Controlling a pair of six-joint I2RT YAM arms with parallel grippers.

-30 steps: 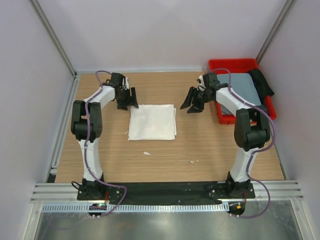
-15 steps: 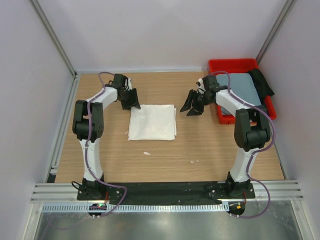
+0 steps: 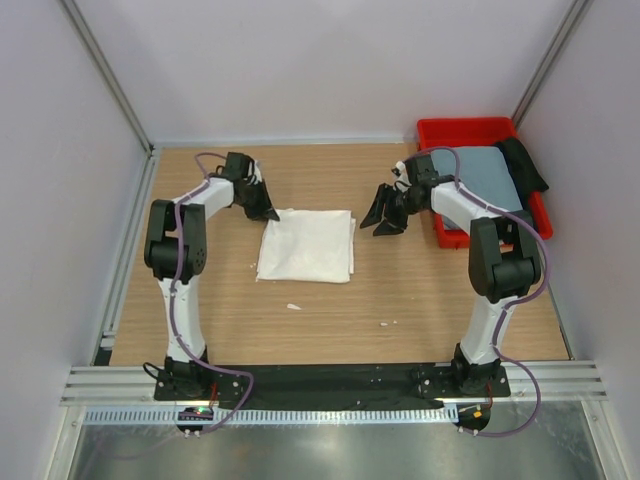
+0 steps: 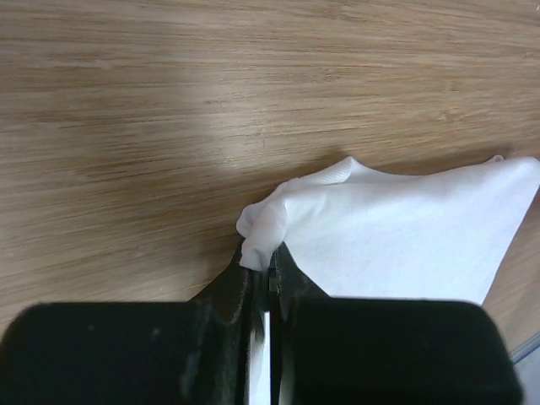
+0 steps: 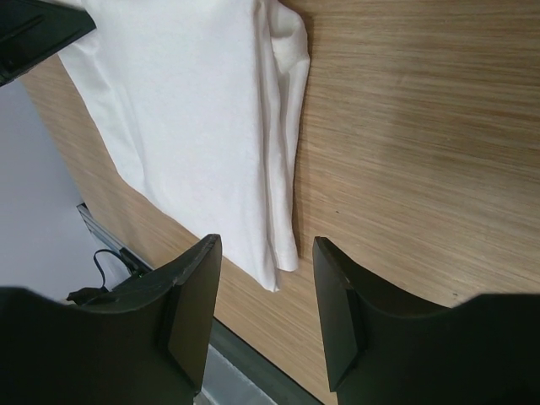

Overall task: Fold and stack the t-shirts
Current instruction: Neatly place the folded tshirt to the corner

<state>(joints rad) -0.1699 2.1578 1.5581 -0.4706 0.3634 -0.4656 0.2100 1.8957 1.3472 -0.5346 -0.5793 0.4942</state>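
A white t-shirt (image 3: 305, 245) lies folded into a rectangle in the middle of the wooden table. My left gripper (image 3: 268, 213) is shut on its far left corner; the left wrist view shows the bunched cloth (image 4: 261, 232) pinched between the closed fingers of that gripper (image 4: 268, 257). My right gripper (image 3: 383, 218) hangs open just off the shirt's far right corner, holding nothing. In the right wrist view the shirt's edge (image 5: 283, 126) runs down between that gripper's spread fingertips (image 5: 266, 243). A grey-blue t-shirt (image 3: 485, 175) lies in the red bin (image 3: 470, 128).
A black cloth (image 3: 525, 160) hangs over the bin's right rim. Two small white scraps (image 3: 293, 306) (image 3: 385, 323) lie on the table nearer the arm bases. Walls and metal posts close in the table on three sides.
My left gripper has shut on the white shirt's far left corner. The right gripper has drifted slightly toward the shirt, still open.
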